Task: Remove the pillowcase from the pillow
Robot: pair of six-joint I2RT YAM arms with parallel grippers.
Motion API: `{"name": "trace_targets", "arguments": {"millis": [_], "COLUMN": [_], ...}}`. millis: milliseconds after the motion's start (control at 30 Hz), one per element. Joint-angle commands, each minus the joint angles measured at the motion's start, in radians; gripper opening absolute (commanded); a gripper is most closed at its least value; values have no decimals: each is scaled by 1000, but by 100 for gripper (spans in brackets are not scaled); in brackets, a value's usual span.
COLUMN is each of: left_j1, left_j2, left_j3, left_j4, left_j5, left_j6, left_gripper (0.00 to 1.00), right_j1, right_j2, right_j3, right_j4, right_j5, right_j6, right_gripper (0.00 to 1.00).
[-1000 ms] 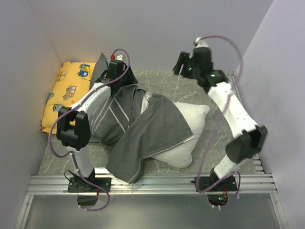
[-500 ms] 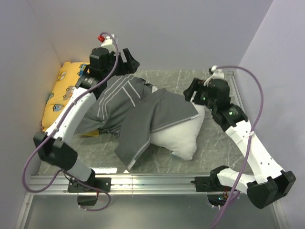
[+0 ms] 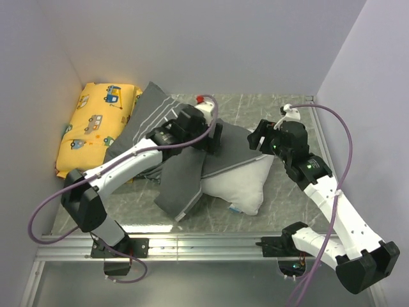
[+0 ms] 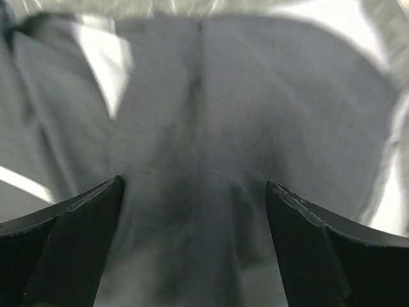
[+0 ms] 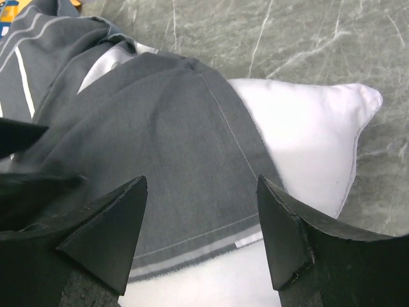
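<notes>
The dark grey pillowcase (image 3: 182, 185) lies rumpled over the left half of the white pillow (image 3: 239, 185), and its striped part is bunched at the back left. My left gripper (image 3: 214, 137) hovers open just above the grey fabric, with nothing between its jaws. In the left wrist view (image 4: 193, 183) only blurred pillowcase cloth (image 4: 255, 96) lies below it. My right gripper (image 3: 259, 137) is open and empty above the pillow's upper right. In the right wrist view (image 5: 201, 180) it straddles the pillowcase's hem (image 5: 166, 115) where the bare pillow (image 5: 307, 128) sticks out.
A yellow cartoon-car cushion (image 3: 96, 125) leans in the back left corner against the wall. The marble tabletop (image 3: 268, 105) is boxed in by walls on the left, back and right. A metal rail (image 3: 204, 243) runs along the near edge.
My left arm has swung from the back left down to the middle, over the pillowcase. The striped fabric has dropped at the back left. My right arm came down earlier and has hardly moved since.
</notes>
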Motion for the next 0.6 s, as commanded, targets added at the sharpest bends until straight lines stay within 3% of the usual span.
{"name": "trace_targets", "arguments": {"millis": [0,33,100,167,267,400,567], "left_j1": [-58,-61,-58,-55,-19,107,285], "left_j2": [32,43,66,64,48,26,-43], "left_j3": [9,35,85,111,154,190,103], "left_j4": [-41,-54,-91,-91,-73,-71,36], "left_j5": [-206,-241,-350,-384,-371,-279,27], "left_j6": [34,26,-2,-9,-20,-45,-103], "left_gripper": [93,87,50,24,16,12,17], "right_j1": [4,4,6,7,9,7,16], "right_j2": [-20,-21,-24,-24,-12,13,60], "right_j3": [-16,-16,-20,-20,-29,-55,-78], "right_j4": [42,42,44,44,47,69,114], "right_j5": [18,19,18,15,19,9,-22], "right_j6": [6,6,6,2,-1,-1,4], "right_gripper": [76,76,76,76,76,76,76]}}
